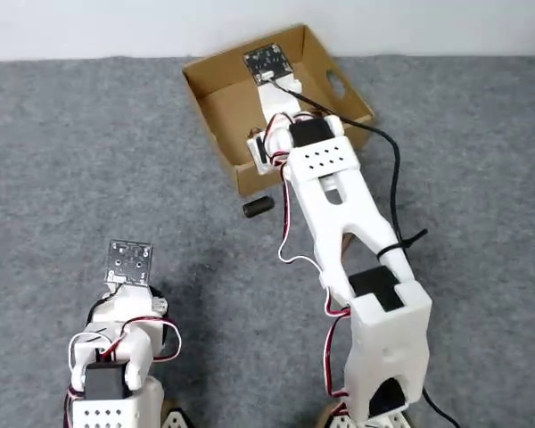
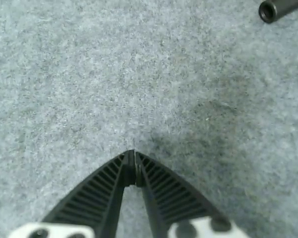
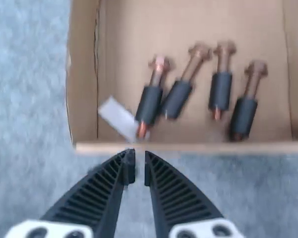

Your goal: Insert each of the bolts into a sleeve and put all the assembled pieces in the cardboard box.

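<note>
Clearance matters most here, we judge: the right gripper (image 3: 137, 157) hangs at the near wall of the cardboard box (image 3: 188, 147), its fingers parted by a narrow gap and holding nothing, while 4 assembled pieces (image 3: 150, 105) lie side by side on the box floor. 1 black sleeve (image 1: 259, 207) lies on the desk (image 1: 89, 152) just outside that wall. We can tell that it is empty, though its far end is cut off in the left wrist view. The left gripper (image 2: 134, 154) sits over bare desk, well apart from the box, fingers clenched on nothing. We would raise the right arm above the wall before swinging toward the sleeve, spread the fingers wider, and grip it across its middle.
</note>
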